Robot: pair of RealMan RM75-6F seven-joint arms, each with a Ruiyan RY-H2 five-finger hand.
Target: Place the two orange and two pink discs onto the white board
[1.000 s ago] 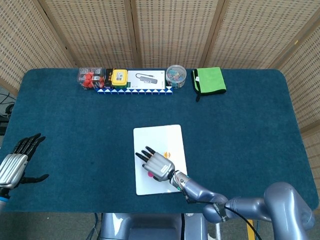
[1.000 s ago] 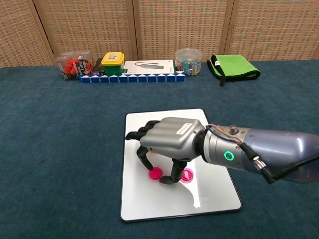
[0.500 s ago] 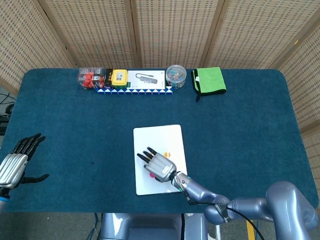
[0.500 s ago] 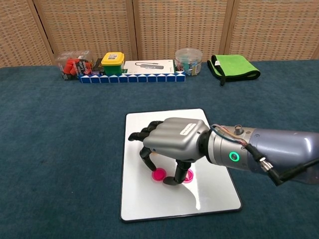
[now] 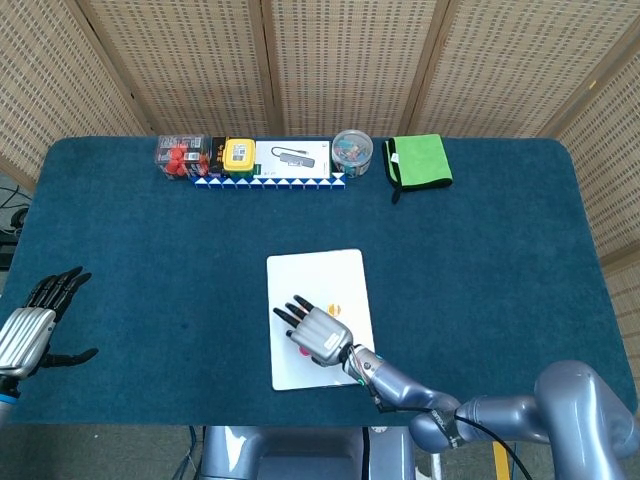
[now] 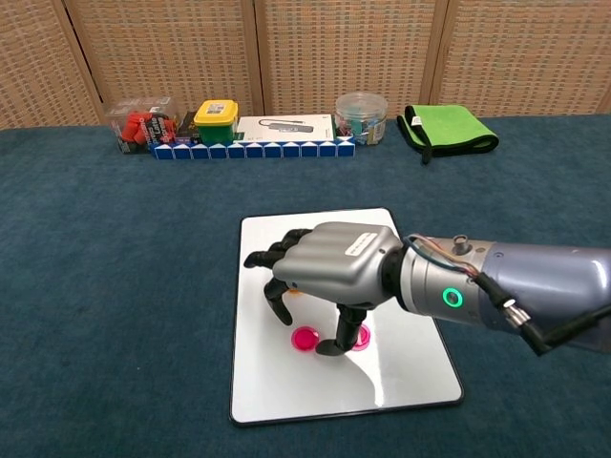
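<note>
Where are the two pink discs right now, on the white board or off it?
On it: both pink discs lie flat on the white board, under the right hand.

Table (image 5: 480, 260), dark teal cloth cover. White board (image 6: 334, 382) lies flat near front centre. Along far edge, left to right: clear box of red pieces (image 5: 180, 155), yellow-lidded tub (image 5: 238, 155), flat white carton (image 5: 298, 158) behind a blue-and-white toothed strip (image 5: 270, 182), round clear jar (image 5: 351, 150), folded green cloth (image 5: 418, 160).
</note>
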